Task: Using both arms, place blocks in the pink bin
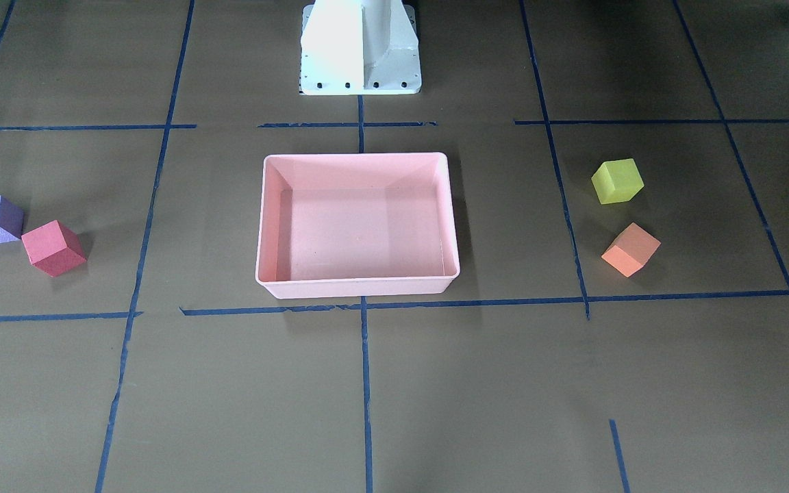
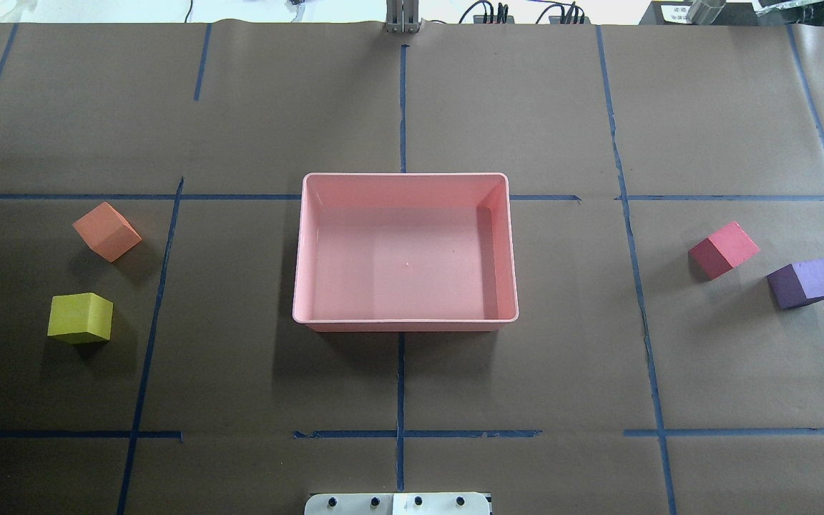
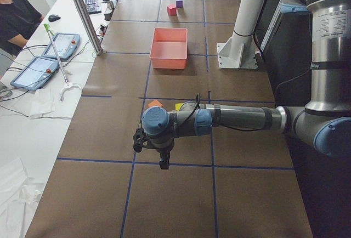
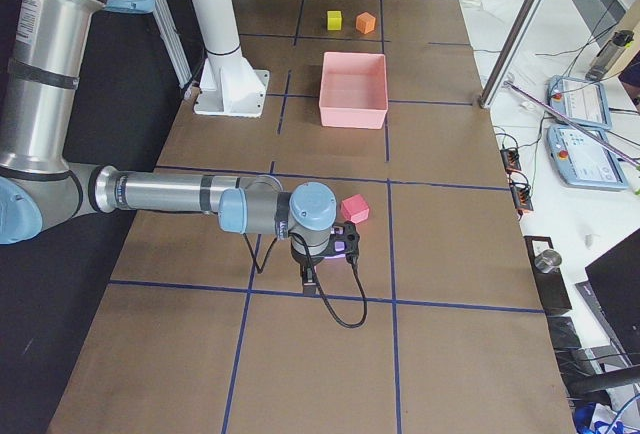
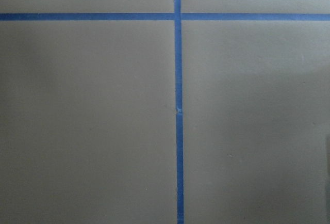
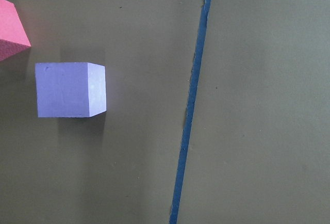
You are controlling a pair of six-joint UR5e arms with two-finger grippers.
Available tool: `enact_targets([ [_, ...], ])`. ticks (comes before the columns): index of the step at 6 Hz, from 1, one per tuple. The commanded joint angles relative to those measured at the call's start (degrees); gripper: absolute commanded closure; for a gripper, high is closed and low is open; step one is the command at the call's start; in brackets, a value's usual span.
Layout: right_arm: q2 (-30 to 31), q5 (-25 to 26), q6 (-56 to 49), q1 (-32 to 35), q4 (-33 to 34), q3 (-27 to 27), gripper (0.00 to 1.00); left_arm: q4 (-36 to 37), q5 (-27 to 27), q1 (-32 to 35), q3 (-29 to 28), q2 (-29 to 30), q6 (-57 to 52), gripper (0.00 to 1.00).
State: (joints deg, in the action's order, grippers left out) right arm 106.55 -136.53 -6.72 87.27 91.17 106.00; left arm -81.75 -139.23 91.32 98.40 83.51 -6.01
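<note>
Hanging in side views alone — left hand (image 3: 162, 162), right hand (image 4: 310, 281) — both open.

Brown paper covered the flat desk (image 2: 526, 107), crossed by a grid of blue tape lines (image 2: 400, 386). On a white side bench (image 3: 33, 139) beside it lay two grey touchscreen pendants (image 3: 34, 72), a black keyboard (image 3: 91, 1) and a dark mouse (image 3: 54, 17).

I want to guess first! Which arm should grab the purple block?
Right. The purple block lies by the right arm, in its wrist camera's view. The left arm is far off, near the orange block.
</note>
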Motion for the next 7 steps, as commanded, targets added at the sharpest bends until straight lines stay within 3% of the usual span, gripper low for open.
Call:
enact_targets([
  [1,0.15,4.47,-0.05,0.97,-2.82,0.43,0.0,-0.16,1.14,0.09,0.29,-0.18,0.12,0.0],
  [5,0.06,4.08,0.83,0.8,-3.11,0.0,0.0,-0.78,1.25,0.0,2.75,-1.68,0.3,0.0],
  [7,0.06,-0.8,0.74,0.8,-3.63,-0.35,0.0,-0.95,-5.83,0.09,3.37,-3.94,0.47,0.0],
])
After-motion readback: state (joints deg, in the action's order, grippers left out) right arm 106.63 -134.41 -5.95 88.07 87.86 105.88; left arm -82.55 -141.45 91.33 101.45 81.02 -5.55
